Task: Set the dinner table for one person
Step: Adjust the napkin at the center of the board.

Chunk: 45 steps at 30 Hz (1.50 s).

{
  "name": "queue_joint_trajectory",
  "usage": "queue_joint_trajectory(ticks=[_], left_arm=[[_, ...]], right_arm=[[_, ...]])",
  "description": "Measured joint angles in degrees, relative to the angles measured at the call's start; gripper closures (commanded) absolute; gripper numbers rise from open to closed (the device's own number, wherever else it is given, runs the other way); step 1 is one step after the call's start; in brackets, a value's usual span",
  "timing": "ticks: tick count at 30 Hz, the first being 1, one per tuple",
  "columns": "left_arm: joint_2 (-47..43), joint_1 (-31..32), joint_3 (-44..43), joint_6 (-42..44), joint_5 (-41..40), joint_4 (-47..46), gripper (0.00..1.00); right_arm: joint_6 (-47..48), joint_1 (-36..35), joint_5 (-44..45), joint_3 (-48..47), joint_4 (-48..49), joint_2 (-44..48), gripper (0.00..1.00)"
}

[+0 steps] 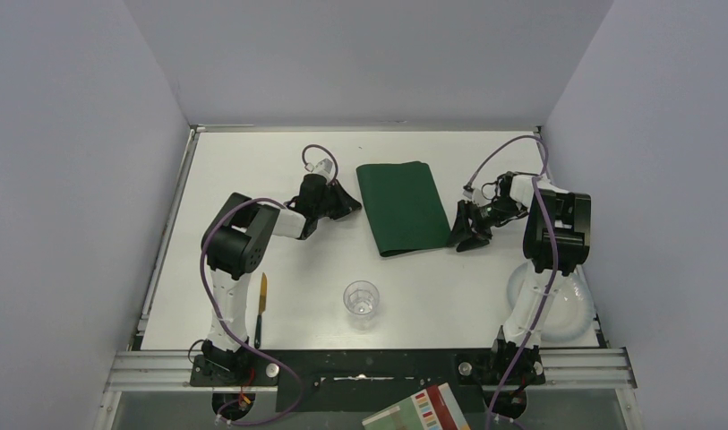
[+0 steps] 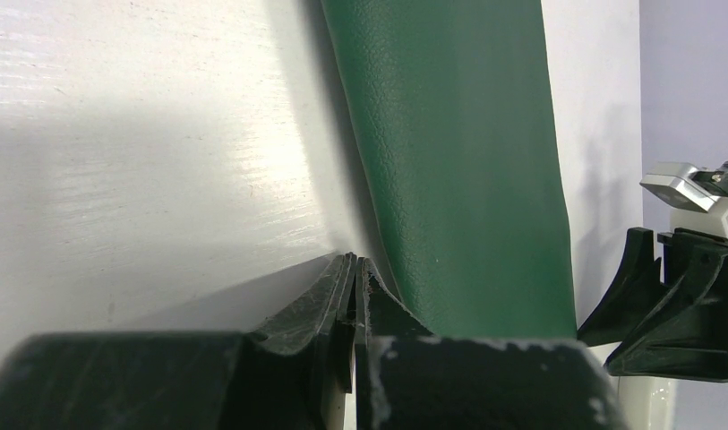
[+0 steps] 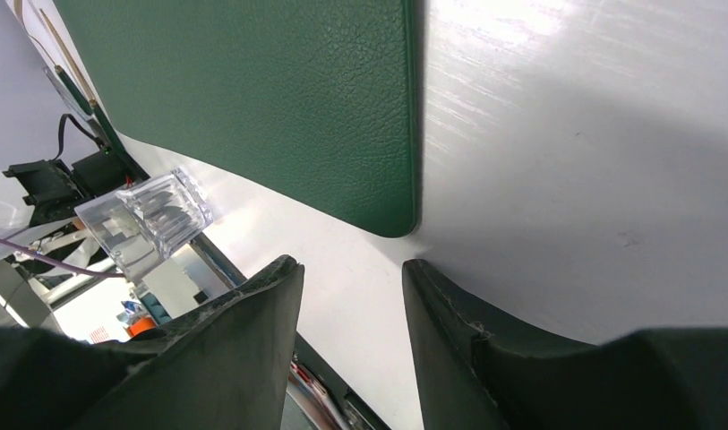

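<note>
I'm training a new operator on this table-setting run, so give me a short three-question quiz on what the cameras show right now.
1. True or false: the left gripper is shut beside the edge of the green placemat.
2. Fill in: the right gripper has its jaws ____ near the placemat's corner.
3. The clear glass stands: A) on the placemat B) on the bare dinner table, apart from the placemat C) in the right gripper.
Key: 1 true; 2 open; 3 B.
</note>
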<state>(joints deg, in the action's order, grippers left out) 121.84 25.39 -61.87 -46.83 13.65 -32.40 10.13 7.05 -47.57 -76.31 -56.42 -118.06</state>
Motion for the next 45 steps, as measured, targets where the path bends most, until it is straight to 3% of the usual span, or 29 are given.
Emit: queue_joint_trajectory(ticks=[18,32,45], left_arm=[[-8.92,-1.7,3.43,1.46,-1.11,1.62,1.0],[-0.13,1.22,-0.39,-0.98,1.95,0.04,1.0],[-1.73,1.4,-1.38,2.86,1.03,3.04,1.0]], right_arm=[[-0.79,0.02,-0.76,-0.35,0.2,-0.52,0.51],[-0.79,0.04,-0.87,-0.37,0.24,-0.57,0.52],[-0.76,0.04,-0.9,-0.35,0.31,-0.57,0.52]])
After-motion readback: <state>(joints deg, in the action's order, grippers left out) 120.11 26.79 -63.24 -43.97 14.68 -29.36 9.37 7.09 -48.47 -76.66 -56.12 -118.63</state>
